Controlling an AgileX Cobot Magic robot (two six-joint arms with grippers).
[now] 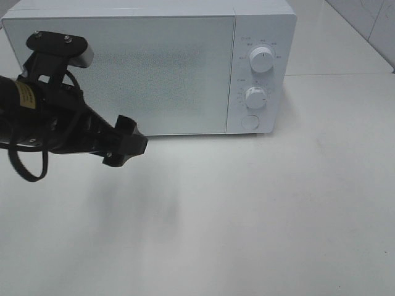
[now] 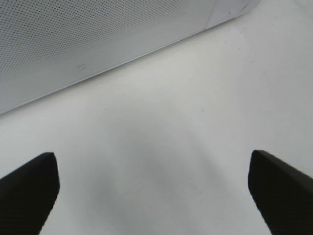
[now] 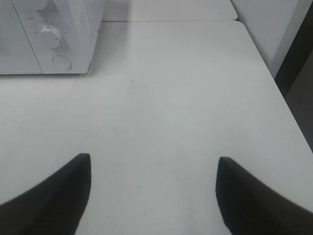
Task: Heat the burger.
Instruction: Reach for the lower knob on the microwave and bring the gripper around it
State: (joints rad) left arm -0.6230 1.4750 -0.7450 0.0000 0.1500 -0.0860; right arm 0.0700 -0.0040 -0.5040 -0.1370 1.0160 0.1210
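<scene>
Your left arm [image 1: 58,126] is mostly matte black. Left gripper [image 1: 128,142]: black, blocky, hard-edged. Behind it, up the arm, a black bracket [image 1: 46,52] with two bright screws [image 1: 66,39] carries a black, rounded camera housing [image 1: 81,54]. Further back from the gripper, a yellow label [image 1: 24,95], print unreadable. A black cable [image 1: 28,169] loops under the arm. Left fingertips [image 2: 29,188]: black, wedge-shaped, finely ribbed. Right gripper [image 3: 154,193]: right fingertips [image 3: 54,196] dark, smooth, rounded.

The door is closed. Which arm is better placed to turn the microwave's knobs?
Probably right: the knobs are on the microwave's right side and the open right tool faces them. The left tool hangs before the door.
</scene>
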